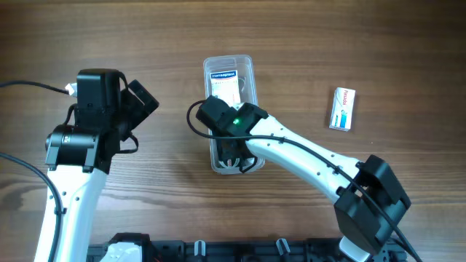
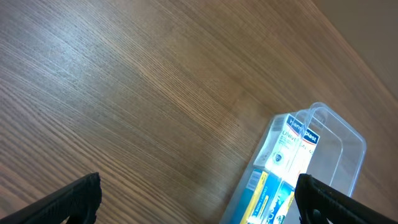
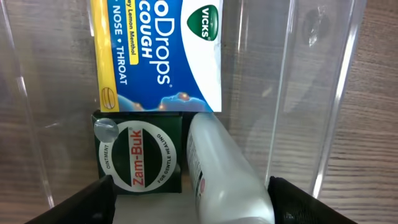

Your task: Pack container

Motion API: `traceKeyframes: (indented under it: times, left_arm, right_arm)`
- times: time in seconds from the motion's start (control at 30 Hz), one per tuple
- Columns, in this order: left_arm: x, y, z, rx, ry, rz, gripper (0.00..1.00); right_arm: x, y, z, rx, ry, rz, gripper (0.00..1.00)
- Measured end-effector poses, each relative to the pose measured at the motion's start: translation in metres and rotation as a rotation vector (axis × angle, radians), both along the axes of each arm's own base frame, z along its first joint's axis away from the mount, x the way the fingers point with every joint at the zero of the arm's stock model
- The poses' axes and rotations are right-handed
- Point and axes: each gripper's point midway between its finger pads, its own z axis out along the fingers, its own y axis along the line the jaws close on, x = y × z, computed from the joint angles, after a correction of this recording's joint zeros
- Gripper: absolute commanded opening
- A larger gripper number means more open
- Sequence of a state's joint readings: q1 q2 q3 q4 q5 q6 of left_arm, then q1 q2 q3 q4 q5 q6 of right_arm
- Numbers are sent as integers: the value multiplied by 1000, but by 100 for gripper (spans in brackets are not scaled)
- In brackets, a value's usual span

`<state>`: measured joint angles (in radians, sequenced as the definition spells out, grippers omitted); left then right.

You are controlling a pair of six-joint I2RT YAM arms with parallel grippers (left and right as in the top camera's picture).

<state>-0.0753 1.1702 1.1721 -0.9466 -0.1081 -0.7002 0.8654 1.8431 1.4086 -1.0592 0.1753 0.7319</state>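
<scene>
Right gripper (image 3: 199, 210) is down inside the container (image 3: 311, 93), fingers spread wide, clamped on nothing. White bottle (image 3: 225, 180) lies slanted between the fingers, close to the right-hand one; can't tell if they touch. Green Zam-Buk pack (image 3: 138, 155) is just left of the bottle, partly overlapped by it. Beyond both, Vicks box (image 3: 158, 50) lies flat, its edge meeting the pack. Overhead: container sits mid-table, long axis running away from the robot, right arm covering its near half. Hansaplast box (image 1: 226, 81) shows at its far end. Left gripper (image 2: 199, 208) is well left of the container, over bare table (image 2: 124, 93), spread wide, empty. Loose box (image 1: 342, 108) lies on the table well right of the container.
</scene>
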Motion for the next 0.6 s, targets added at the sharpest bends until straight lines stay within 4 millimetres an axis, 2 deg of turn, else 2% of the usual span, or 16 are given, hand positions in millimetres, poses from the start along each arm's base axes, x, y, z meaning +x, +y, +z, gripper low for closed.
traceKeyframes:
  times: [0.6]
  left_arm:
    - [0, 0, 0, 0, 0, 0, 100]
  right_arm:
    - [20, -5, 3, -11, -57, 35, 79]
